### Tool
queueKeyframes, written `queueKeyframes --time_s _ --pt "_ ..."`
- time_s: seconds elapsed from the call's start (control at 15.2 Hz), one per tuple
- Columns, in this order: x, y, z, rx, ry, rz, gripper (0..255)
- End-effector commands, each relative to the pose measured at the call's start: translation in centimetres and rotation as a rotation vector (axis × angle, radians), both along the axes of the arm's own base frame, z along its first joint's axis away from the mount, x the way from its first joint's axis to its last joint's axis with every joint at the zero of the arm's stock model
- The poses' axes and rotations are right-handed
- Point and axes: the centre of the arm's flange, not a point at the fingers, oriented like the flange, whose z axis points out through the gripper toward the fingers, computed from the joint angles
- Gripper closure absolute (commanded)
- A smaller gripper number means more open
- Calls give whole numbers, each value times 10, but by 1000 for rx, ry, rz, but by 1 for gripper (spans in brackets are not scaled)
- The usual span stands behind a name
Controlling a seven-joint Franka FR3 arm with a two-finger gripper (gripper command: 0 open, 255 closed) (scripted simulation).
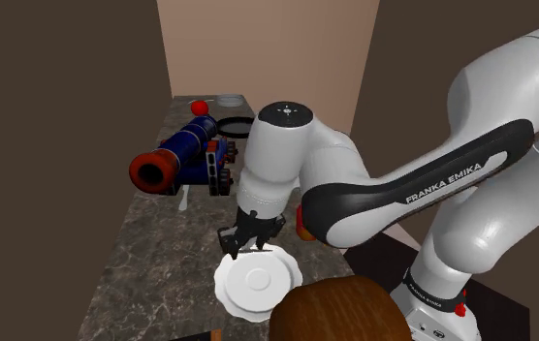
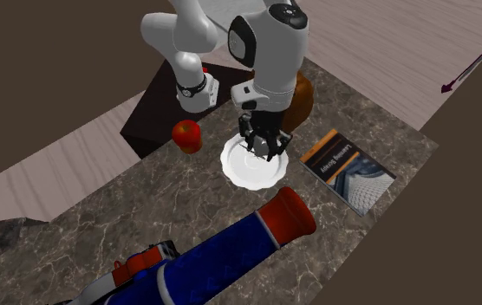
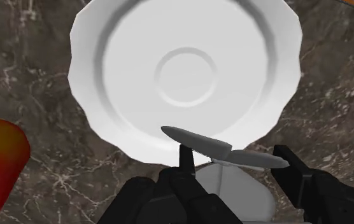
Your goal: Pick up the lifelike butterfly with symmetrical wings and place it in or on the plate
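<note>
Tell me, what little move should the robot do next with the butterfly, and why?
Probably ease the gripper toward the middle of the white plate before letting go. The grey butterfly is clasped between the fingers and hangs over the plate's rim, not its centre, so releasing now might leave it on the edge.

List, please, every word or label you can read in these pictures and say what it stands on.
"FRANKA EMIKA": on the dark band of the white arm.
Lettering on the book cover: too small to read.
No text on the plate or the butterfly in the pincer.
</note>
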Motion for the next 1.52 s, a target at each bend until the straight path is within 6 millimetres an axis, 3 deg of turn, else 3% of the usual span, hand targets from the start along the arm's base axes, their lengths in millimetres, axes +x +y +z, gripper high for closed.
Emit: queueKeyframes --time_s 0.0,0.73,1.32,1.39,1.45 --pt "-20 -8 -7 5 0 -2 255" --pt "-20 -8 -65 5 0 -2 255" --pt "-20 -8 -68 5 0 -2 255" --pt "-20 -8 -68 5 0 -2 0" --pt "-20 -8 -68 5 0 -2 0"
